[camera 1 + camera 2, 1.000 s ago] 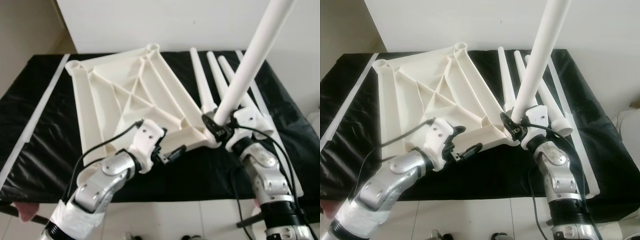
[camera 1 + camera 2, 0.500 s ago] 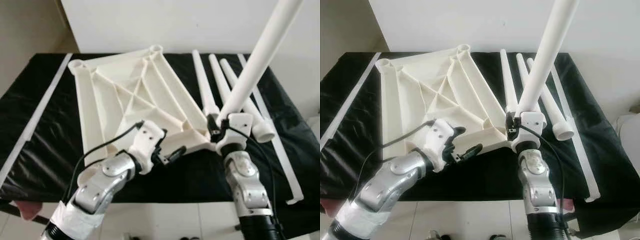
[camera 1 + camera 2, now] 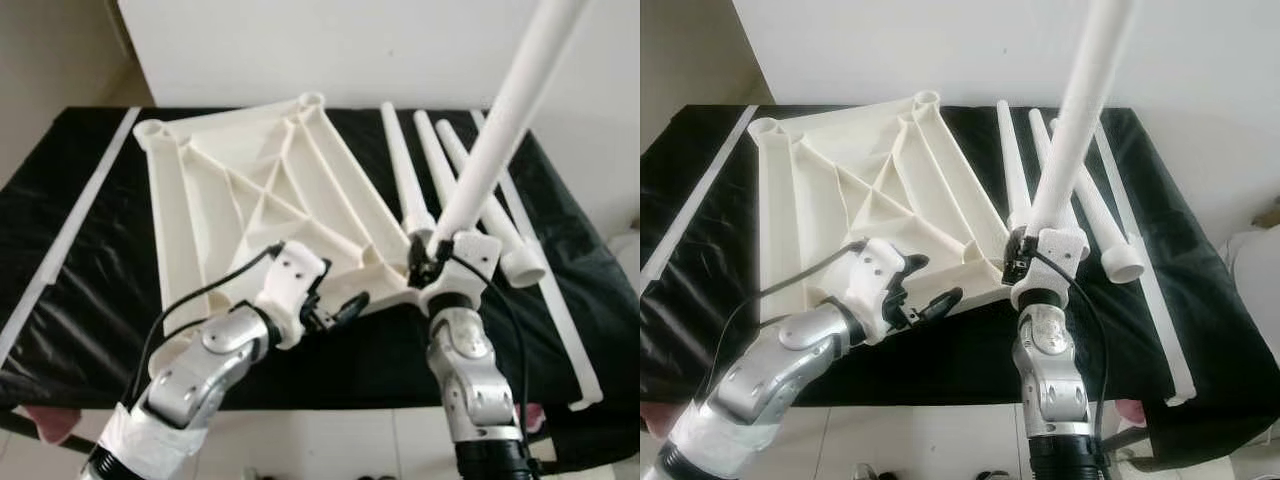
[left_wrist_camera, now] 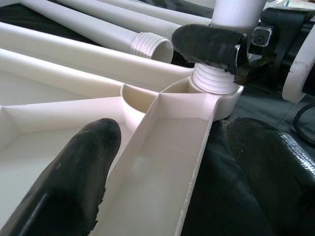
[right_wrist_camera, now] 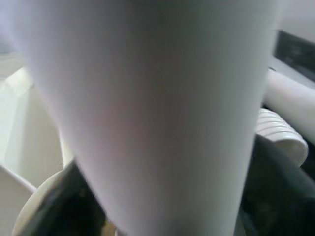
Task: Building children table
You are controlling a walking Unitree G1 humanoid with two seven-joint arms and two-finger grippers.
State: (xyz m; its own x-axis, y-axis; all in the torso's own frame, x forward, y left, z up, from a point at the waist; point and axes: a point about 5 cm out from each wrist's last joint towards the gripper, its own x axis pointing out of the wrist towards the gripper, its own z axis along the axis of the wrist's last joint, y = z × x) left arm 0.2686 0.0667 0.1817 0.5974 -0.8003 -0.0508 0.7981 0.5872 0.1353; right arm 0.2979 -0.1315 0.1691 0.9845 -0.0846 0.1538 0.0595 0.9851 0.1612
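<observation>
Tabletop (image 3: 250, 190), a cream-white plastic panel, lies upside down on a black cloth (image 3: 70, 270) covering a work surface; its ribbed underside faces up, with diagonal braces and round sockets at the corners. A long white strip (image 3: 75, 225) lies on the cloth along the far left side.

The left gripper (image 3: 340, 308) sits at the near edge of the tabletop. The left wrist view shows its two black fingers (image 4: 74, 172) spread wide, one on each side of an edge rib, not closed on it.

Four legs are counted. Three loose legs (image 3: 400, 165) lie side by side on the cloth to the right of the tabletop, with threaded open ends. The fourth, the held leg (image 3: 495, 140), stands tilted in the near right corner socket (image 4: 216, 86); the left wrist view shows its threaded end seated there.

The right gripper (image 3: 437, 262) is clamped around the base of the held leg. The right wrist view is blurred, with the held leg close to the lens.

A second white strip (image 3: 560, 310) lies at the far right.
</observation>
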